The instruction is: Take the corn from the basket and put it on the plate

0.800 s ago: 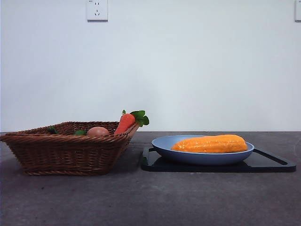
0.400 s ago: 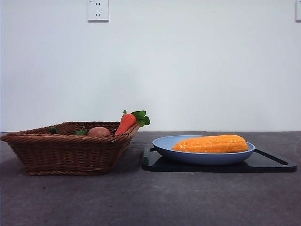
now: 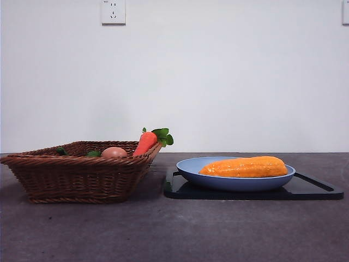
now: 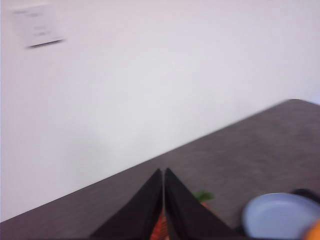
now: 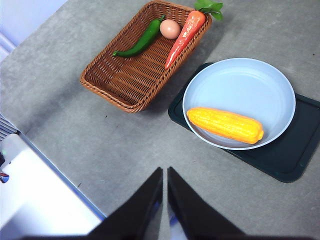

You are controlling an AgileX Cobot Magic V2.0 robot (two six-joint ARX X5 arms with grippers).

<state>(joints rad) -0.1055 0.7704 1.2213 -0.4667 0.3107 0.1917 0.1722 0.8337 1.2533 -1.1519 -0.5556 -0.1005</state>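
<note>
Grey table below a white wall; both arms are raised clear, left gripper (image 4: 163, 200) and right gripper (image 5: 164, 200) closed on nothing. Glossy orange-yellow corn (image 5: 225, 125) lies on the plate (image 5: 260, 80), beside the basket (image 5: 107, 92)

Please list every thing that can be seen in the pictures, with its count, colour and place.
corn: 1, orange-yellow, lying in the plate
plate: 1, light blue, on the tray
tray: 1, black, on the table beside the basket
basket: 1, brown wicker, on the table
carrot: 1, red-orange with green leaves, in the basket, top over the rim
egg-like ball: 1, pinkish-brown, in the basket
pepper: 1, green, in the basket
table: 1, grey
wall socket: 1, white, on the wall
left end effector: 1, black, shut, raised
right end effector: 1, black, shut, above the table
</note>
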